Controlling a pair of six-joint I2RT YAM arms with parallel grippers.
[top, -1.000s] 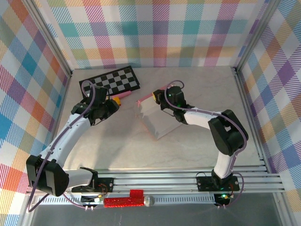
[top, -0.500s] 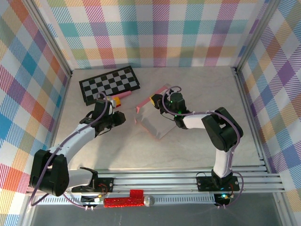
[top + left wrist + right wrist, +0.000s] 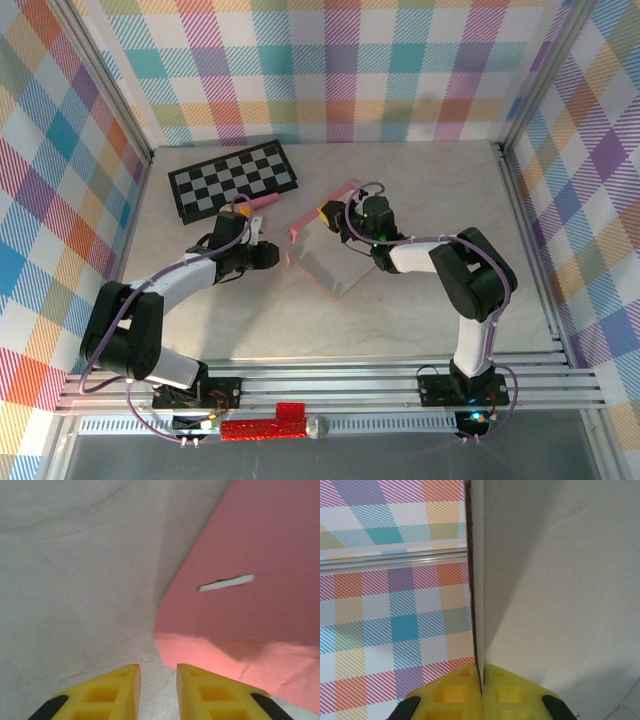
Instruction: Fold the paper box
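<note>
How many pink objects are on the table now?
2. The paper box stands tilted in the middle, its edge in the right gripper; a small pink cylinder lies just in front of the checkerboard. Others may be hidden under the box.

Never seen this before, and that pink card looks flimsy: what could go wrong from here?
The right gripper pinches just a thin edge of the paper box, so the sheet might slip out or tear. The left gripper, jaws slightly apart, sits close to its pink panel; pushing in could crumple the box instead of folding it.
</note>
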